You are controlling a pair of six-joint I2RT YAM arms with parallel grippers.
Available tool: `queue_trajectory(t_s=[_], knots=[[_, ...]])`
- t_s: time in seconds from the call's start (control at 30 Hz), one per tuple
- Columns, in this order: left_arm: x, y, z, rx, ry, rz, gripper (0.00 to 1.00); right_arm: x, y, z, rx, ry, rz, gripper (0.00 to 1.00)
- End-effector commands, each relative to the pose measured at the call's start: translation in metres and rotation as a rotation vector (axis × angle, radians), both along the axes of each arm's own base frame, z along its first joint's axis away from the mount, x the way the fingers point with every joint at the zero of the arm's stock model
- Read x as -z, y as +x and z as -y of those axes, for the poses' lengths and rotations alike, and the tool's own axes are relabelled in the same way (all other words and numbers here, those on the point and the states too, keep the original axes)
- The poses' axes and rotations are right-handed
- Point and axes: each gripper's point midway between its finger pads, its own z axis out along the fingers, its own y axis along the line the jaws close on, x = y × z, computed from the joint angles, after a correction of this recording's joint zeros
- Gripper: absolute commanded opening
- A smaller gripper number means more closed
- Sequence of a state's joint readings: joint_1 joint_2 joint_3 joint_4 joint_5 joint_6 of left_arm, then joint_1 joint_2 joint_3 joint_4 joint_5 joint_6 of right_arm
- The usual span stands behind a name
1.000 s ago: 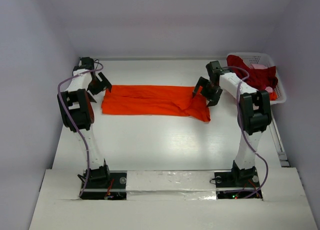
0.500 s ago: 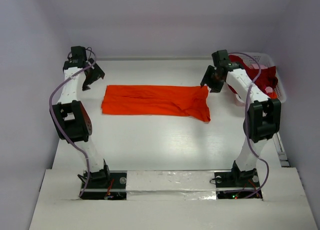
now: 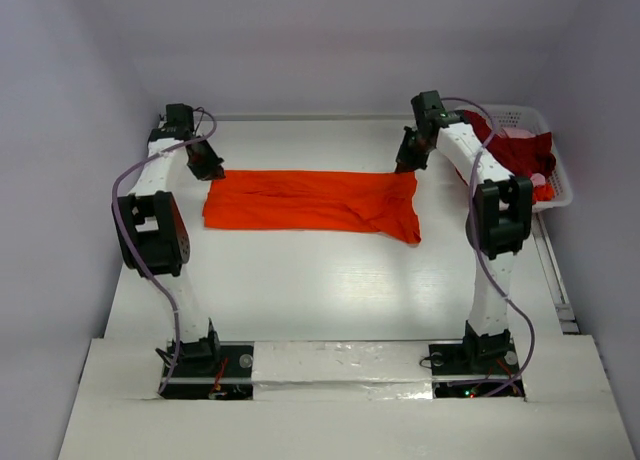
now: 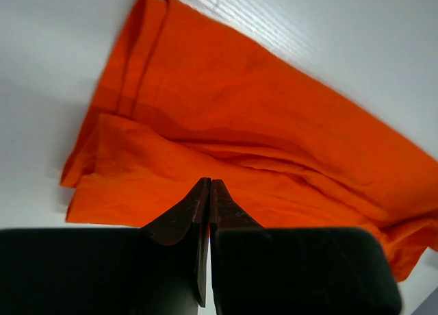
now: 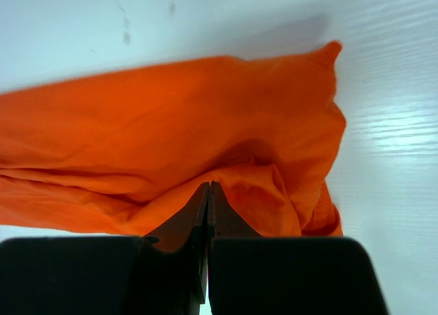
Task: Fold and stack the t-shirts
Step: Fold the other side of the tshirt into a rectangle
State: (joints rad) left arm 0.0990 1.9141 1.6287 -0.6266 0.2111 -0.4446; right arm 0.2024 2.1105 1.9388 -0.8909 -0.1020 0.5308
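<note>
The orange-red t-shirt (image 3: 310, 200) lies flat on the white worktop (image 3: 330, 280), folded into a long band that runs left to right between the two arms. Its right end is wider and reaches nearer the arm bases than the rest. The left gripper (image 3: 207, 166) is held above the band's far left corner, and the right gripper (image 3: 408, 164) is above its far right corner. In the left wrist view the dark fingers (image 4: 179, 219) are pressed together with no gap, and their tips meet over the orange cloth just in from its edge, where layered folds show. In the right wrist view the fingers (image 5: 178, 226) are likewise closed tight. Their tips hover above a rumpled hump of the same shirt, with creases running up toward them. In neither view is any cloth caught between the tips; it merely lies beneath them. At the far right of the worktop, well apart from the orange shirt, stands a white lattice basket (image 3: 556, 185). The dark crimson t-shirt (image 3: 515, 152) is heaped in it and spills over its near rim, and a bit of pink cloth (image 3: 522, 133) shows behind it.
</note>
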Motion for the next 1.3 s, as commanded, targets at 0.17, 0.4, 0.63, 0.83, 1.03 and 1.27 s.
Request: queue_trajectory(t_s=[0.17,0.4,0.63,0.83,1.03,1.27], knots=[[0.014,-0.006,0.034,0.123,-0.048,-0.071,0.00,0.002,-0.024,-0.013,-0.065,0.049,-0.061,0.00],[-0.007,-0.003,0.031,0.117,-0.006,-0.039,0.00,-0.018,-0.040,-0.015,-0.084,0.034,-0.017,0.00],[0.009,-0.001,0.031,0.125,0.013,-0.076,0.00,-0.005,-0.061,-0.021,-0.118,0.015,-0.058,0.00],[0.020,0.002,0.032,0.127,0.006,-0.105,0.00,0.011,-0.058,-0.022,-0.106,0.013,-0.094,0.00],[0.035,0.005,0.035,0.150,0.011,-0.150,0.00,0.025,-0.051,-0.018,-0.037,-0.009,-0.113,0.00],[0.047,0.003,0.034,0.148,0.016,-0.175,0.00,0.027,-0.046,-0.022,-0.017,0.012,-0.112,0.00]])
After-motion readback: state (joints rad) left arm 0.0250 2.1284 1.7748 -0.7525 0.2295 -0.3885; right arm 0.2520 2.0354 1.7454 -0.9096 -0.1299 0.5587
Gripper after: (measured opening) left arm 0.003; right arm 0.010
